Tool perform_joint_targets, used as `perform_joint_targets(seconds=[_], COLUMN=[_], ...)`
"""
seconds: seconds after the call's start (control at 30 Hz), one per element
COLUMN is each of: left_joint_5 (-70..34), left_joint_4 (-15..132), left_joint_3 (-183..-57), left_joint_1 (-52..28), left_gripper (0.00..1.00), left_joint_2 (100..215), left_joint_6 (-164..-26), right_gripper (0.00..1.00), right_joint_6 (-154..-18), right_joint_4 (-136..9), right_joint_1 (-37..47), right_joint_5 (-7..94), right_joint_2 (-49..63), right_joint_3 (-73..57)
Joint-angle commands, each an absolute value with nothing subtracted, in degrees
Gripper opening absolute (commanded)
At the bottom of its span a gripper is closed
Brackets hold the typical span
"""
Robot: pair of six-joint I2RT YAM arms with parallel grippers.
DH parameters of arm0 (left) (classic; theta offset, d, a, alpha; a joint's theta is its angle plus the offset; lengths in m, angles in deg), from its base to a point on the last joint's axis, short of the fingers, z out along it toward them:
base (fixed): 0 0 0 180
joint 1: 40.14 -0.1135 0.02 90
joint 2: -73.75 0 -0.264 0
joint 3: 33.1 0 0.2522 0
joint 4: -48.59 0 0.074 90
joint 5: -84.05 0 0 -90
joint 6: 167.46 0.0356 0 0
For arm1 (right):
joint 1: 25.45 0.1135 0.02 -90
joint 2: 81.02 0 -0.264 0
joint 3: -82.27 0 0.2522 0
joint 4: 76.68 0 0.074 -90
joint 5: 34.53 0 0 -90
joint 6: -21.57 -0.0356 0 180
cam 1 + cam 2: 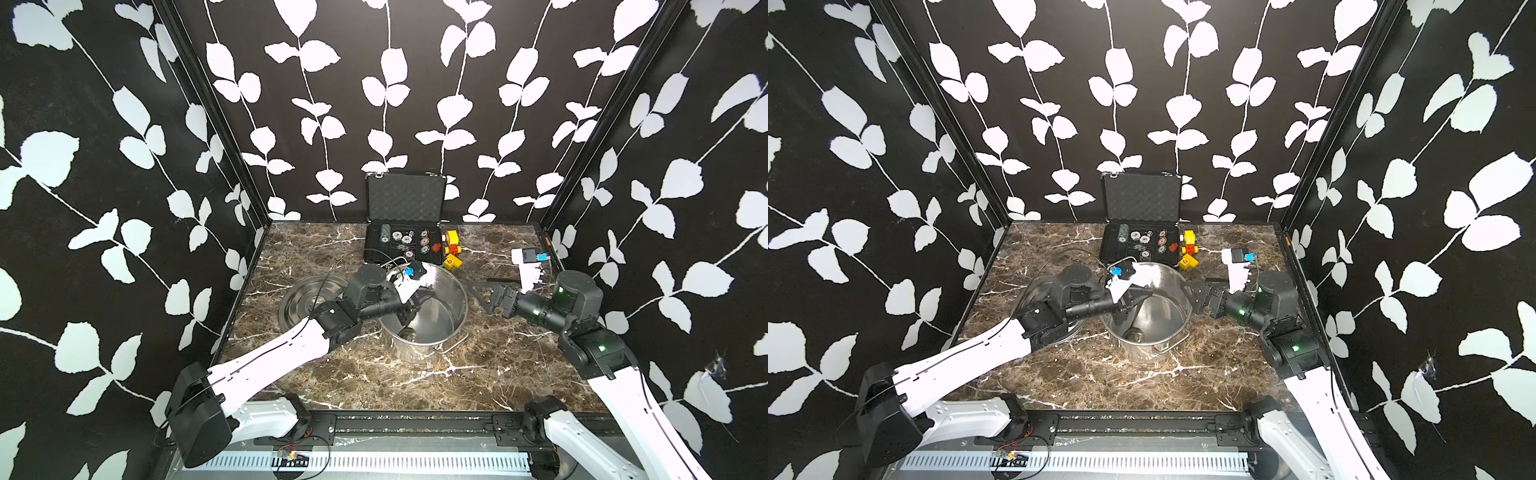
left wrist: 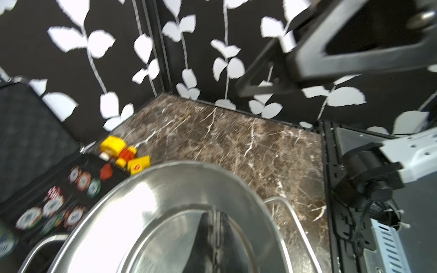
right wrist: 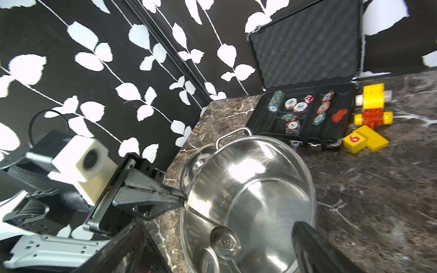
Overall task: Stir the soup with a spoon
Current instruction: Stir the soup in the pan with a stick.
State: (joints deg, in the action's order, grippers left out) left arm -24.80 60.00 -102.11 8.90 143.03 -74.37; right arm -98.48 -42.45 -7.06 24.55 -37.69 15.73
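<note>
**mk_77:** Starting up front: bare stretch of brown marble table (image 1: 415, 382). Just behind that, mid-table, a steel pot (image 1: 419, 351), upright and uncovered. Any sign of the spoon (image 3: 224, 241)?

**rigfan:** Yep, inside the pot. Bowl end down on the pot floor near the front wall, handle slanting up to the left gripper over the middle of the pot.

**mk_77:** And the claws?

**rigfan:** For the left gripper (image 3: 178, 197): pinched tight on the top of that handle, above the pot's opening. For the right gripper (image 1: 473, 296): spread wide, gripping nothing, hanging by the rim on the pot's right side. Touching it or not, hard to tell.

**mk_77:** Also spotted a round steel lid (image 1: 299, 299) lying flat beside the pot, partly tucked under the left arm.

**rigfan:** Further back, just past the pot: a little cluster of yellow and red toy blocks (image 1: 453, 249). Next to those, an open black case (image 1: 405, 199) against the back wall, cover propped up, poker chips (image 3: 300, 106) loose in the tray. Way too small to read the chip print from up top.
</note>
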Motion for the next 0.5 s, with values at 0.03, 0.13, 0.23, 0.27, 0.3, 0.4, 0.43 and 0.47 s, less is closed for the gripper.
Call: perform_joint_targets(seconds=[0.03,0.13,0.23,0.27,0.3,0.4,0.43,0.47], left_joint_5=[-23.31,-19.85,-14.83,-12.83,-10.91,-7.33,-6.75,-6.28], left_joint_4=[62.81,62.36,61.09,60.76,60.42,58.07,57.48,56.81], left_joint_3=[-100.45,-100.88,-102.58,-103.3,-104.02,-106.21,-107.08,-108.16], left_joint_1=[5.35,3.8,2.04,1.64,1.35,1.09,1.08,1.08], left_gripper=[0.0,0.0,0.0,0.0,0.0,0.0,0.0,0.0], left_joint_2=[139.75,140.28,142.28,143.04,143.86,146.82,148.27,149.75], left_joint_6=[-78.77,-79.19,-80.64,-81.05,-81.41,-80.68,-80.14,-79.3], right_gripper=[0.99,0.99,0.99,0.99,0.99,0.99,0.99,0.99], right_joint_6=[-95.86,-94.77,-93.76,-93.68,-93.58,-93.06,-92.9,-92.75], right_joint_4=[-42.87,-41.53,-39.5,-38.5,-36.8,-32.36,-31.66,-31.29], right_joint_1=[-6.82,-6.82,-6.82,-6.82,-6.79,-6.82,-6.82,-6.82], right_joint_5=[29.52,33.28,38.35,40.53,43.41,50.62,51.9,52.85], right_joint_2=[-38.39,-38.16,-37.5,-37.17,-36.71,-35.18,-34.9,-34.62], right_joint_3=[16.61,16.91,17.05,16.9,16.58,15.42,15.26,15.26])
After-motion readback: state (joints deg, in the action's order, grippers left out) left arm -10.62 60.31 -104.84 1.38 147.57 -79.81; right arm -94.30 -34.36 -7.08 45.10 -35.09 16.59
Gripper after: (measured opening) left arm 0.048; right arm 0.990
